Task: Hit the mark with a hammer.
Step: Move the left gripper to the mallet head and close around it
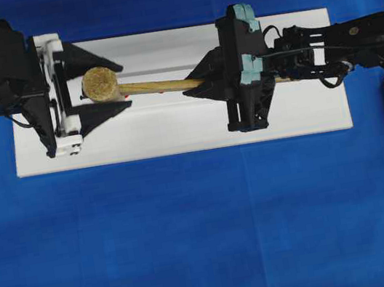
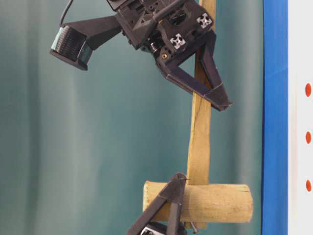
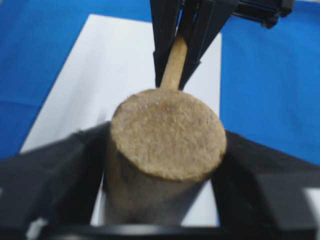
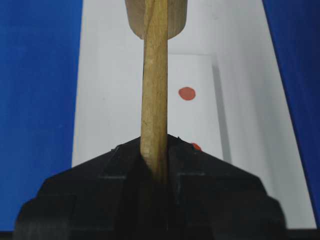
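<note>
Wooden hammer (image 1: 140, 86) sits clamped by its handle in the right gripper (image 1: 201, 85), its head between the half-closed left gripper's (image 1: 117, 86) fingers. If those squeeze off-centre, the head could twist and miss the mark (image 2: 308, 137).

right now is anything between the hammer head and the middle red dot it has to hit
Nothing visible does. The hammer hangs clear of the white block, right gripper shut on its handle, left gripper fingers flanking its head. In the table-level view only open space separates the head from the mark.

blue cloth (image 1: 193, 239) — table cover | teal backdrop (image 2: 73, 147) — behind
</note>
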`<action>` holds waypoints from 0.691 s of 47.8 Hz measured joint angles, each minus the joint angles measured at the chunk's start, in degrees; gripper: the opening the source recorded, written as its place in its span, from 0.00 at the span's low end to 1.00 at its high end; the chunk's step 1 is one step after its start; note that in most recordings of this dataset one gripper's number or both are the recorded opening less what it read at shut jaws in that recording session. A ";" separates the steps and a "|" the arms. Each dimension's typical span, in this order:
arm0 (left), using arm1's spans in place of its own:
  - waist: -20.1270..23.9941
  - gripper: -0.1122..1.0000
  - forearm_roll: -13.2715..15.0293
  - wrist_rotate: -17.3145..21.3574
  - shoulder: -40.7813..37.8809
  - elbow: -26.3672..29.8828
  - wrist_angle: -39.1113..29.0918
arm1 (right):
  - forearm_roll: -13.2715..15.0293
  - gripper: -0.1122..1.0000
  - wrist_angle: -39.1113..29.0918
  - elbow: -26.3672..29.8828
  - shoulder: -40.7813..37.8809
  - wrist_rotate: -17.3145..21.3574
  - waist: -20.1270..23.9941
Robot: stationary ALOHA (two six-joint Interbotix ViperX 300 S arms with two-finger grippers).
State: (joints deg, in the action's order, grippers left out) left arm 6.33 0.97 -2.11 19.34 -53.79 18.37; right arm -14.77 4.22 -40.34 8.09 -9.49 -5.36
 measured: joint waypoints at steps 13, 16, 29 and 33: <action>-0.18 0.53 -0.09 1.85 0.00 0.18 -1.32 | -0.09 0.12 0.18 0.09 -0.09 0.09 0.35; -0.18 0.53 -0.09 1.85 0.00 0.26 -1.32 | 0.00 0.12 0.18 0.09 -0.09 0.09 0.35; -0.18 0.53 0.00 1.85 0.00 0.26 -1.49 | -0.09 0.12 0.00 0.09 -0.09 0.09 0.35; -0.18 0.53 0.00 1.85 0.00 0.26 -1.49 | -0.09 0.12 -0.35 0.09 -0.09 0.09 0.35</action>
State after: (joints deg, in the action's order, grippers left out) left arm 6.15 0.97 -0.26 19.34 -53.53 16.88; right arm -14.85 3.87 -40.25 8.00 -9.40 -5.01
